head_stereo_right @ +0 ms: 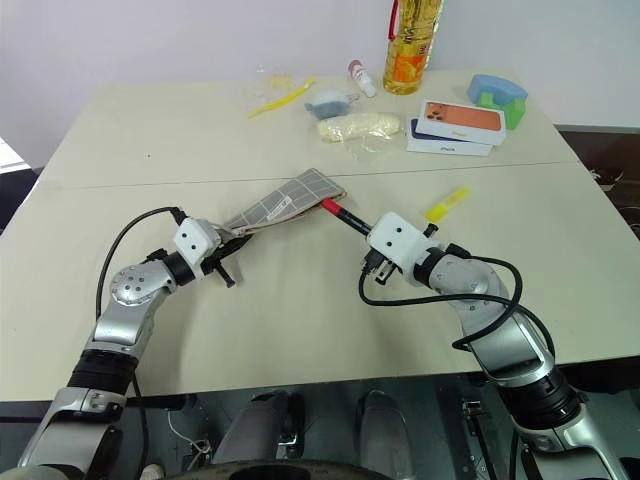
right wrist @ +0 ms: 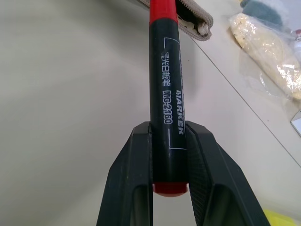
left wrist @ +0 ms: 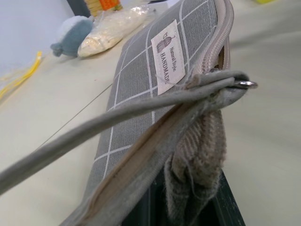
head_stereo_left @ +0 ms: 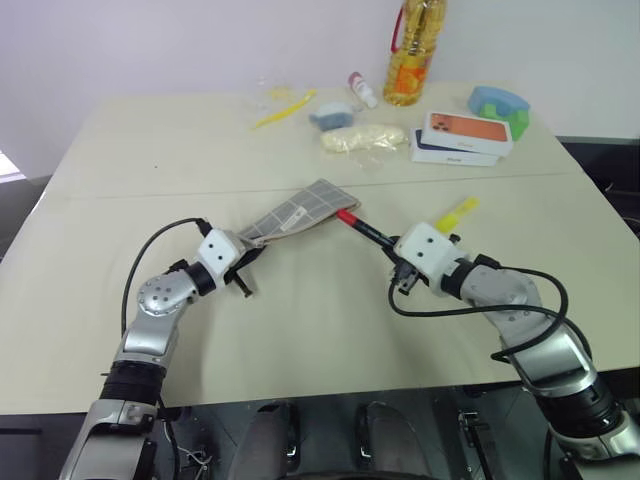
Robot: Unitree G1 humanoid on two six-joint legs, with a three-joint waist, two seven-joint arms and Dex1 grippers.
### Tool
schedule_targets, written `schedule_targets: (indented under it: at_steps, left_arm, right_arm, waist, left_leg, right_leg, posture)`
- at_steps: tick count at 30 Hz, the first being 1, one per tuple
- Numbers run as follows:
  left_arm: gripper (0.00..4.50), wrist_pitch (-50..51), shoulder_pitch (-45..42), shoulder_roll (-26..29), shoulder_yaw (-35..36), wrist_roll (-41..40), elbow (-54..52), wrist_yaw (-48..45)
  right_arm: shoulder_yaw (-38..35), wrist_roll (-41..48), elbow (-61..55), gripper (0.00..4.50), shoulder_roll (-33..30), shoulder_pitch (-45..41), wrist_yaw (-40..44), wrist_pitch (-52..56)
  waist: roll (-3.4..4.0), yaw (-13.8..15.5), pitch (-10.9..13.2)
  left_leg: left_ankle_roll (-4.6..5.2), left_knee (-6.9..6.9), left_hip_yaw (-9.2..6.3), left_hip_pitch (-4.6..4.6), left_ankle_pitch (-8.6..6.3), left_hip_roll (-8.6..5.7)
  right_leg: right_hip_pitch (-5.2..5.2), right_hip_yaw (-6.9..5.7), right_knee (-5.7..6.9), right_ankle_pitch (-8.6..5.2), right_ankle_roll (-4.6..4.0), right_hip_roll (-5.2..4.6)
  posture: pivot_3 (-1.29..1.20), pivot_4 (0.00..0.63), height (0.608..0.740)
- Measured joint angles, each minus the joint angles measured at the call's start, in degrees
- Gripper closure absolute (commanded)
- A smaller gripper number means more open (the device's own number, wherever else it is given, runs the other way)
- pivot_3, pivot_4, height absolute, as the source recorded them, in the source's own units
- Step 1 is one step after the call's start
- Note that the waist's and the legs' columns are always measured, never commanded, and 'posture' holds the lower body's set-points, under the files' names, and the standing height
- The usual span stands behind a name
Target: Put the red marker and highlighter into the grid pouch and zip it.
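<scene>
Left end effector (head_stereo_left: 243, 262) clamped shut on near end of grid pouch (head_stereo_left: 300, 215), pouch lifted and slanting above table (head_stereo_left: 150, 170). Right end effector (right wrist: 169, 165) fingers closed around black barrel of red marker (head_stereo_left: 362, 229), marker's red tip at pouch's far open end. Highlighter (head_stereo_left: 456, 214) lying on table just beyond right end effector.

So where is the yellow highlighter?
The highlighter lies on the table, just behind the right gripper, which holds the red marker.
</scene>
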Motion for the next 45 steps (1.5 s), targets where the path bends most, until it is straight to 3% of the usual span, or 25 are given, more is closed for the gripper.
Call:
schedule_targets:
  at_steps: [8, 16, 21, 26, 29, 33, 38, 42, 45]
  left_arm:
    - [4.50, -1.03, 0.36, 0.77, -0.45, 0.01, -0.19, -1.90]
    - [4.50, -2.38, 0.90, 4.01, -1.96, 0.16, -2.27, -6.96]
    - [4.50, -2.08, 0.98, 4.91, -5.51, 0.07, -6.15, -12.17]
    - [4.50, -0.72, 0.90, 5.05, -6.23, 0.05, -7.25, -13.20]
    - [4.50, 0.17, 0.83, 4.86, -6.37, 0.05, -7.30, -13.30]
    - [4.50, 0.41, 0.63, 4.41, -6.65, 0.12, -8.47, -11.86]
    - [4.50, 0.84, 1.14, 3.54, -6.60, 1.02, -8.39, -7.79]
    - [4.50, 2.08, 1.43, 2.51, -6.34, 1.33, -8.01, -4.78]
    - [4.50, 3.04, 1.15, 0.73, -6.15, 1.51, -7.16, -1.85]
  right_arm:
    - [1.39, -3.64, 0.30, 4.08, -2.41, -0.71, 1.75, -1.27]
    - [6.93, -10.56, 0.58, 4.08, -8.29, -3.09, 7.80, -9.59]
    - [12.33, -13.78, -0.07, 4.08, -8.19, -5.61, 12.82, -15.43]
    - [12.87, -15.50, 0.17, 4.08, -6.25, -6.46, 14.91, -16.56]
    - [12.16, -14.57, 0.36, 2.64, -5.73, -6.28, 16.29, -16.39]
    - [5.87, -6.87, -1.85, 0.69, -0.98, -3.88, 16.77, -12.30]
    - [-8.94, 9.38, -7.67, 0.69, 7.48, -4.70, 15.14, 2.38]
    - [-15.47, 13.86, -6.07, 0.69, 8.82, -6.18, 10.84, 8.54]
    - [-20.30, 14.86, 0.25, 0.03, 11.41, -8.26, 4.30, 15.14]
  waist:
    - [0.00, -0.04, 0.00]
    - [0.00, -0.12, 0.00]
    - [0.00, -0.04, 0.00]
    - [0.00, -0.04, 0.00]
    - [0.00, 0.02, 0.00]
    - [0.00, 0.40, 0.00]
    - [-0.01, 0.99, 0.00]
    - [-0.02, 1.12, -0.01]
    - [-0.02, 1.12, -0.01]
  left_leg:
    - [0.00, 0.00, 0.00, 0.00, 0.00, 0.00]
    - [0.00, 0.01, 0.00, 0.00, 0.00, 0.00]
    - [0.00, 0.03, 0.00, 0.00, 0.00, 0.00]
    - [-0.01, 0.05, -0.01, 0.00, 0.00, 0.00]
    - [0.00, 0.06, -0.01, 0.00, 0.00, 0.00]
    - [-0.01, 0.06, -0.03, 0.00, 0.00, 0.01]
    - [-0.01, 0.07, -0.04, 0.04, 0.00, 0.02]
    - [0.00, 0.08, -0.05, 0.05, 0.00, -0.01]
    - [-0.01, 0.08, -0.04, 0.07, 0.00, -0.01]
  right_leg:
    - [0.00, 0.00, 0.00, 0.00, 0.00, 0.00]
    - [0.00, 0.00, 0.00, 0.00, 0.00, 0.00]
    - [0.01, 0.00, 0.00, 0.00, 0.00, 0.00]
    - [0.02, -0.01, 0.01, 0.00, 0.00, 0.01]
    - [0.03, -0.01, 0.01, 0.00, 0.00, 0.01]
    - [0.05, -0.02, 0.01, 0.00, 0.00, 0.01]
    - [0.08, -0.01, 0.03, 0.01, -0.01, 0.00]
    - [0.11, -0.01, 0.01, 0.01, -0.02, -0.03]
    - [0.10, -0.01, 0.06, 0.01, -0.02, -0.02]
  posture:
    - [0.00, 0.150, 0.740]
    - [0.00, 0.150, 0.740]
    - [0.00, 0.150, 0.740]
    - [0.00, 0.150, 0.740]
    - [0.00, 0.150, 0.740]
    - [0.00, 0.150, 0.740]
    - [0.00, 0.150, 0.740]
    - [0.00, 0.150, 0.740]
    - [0.00, 0.150, 0.740]
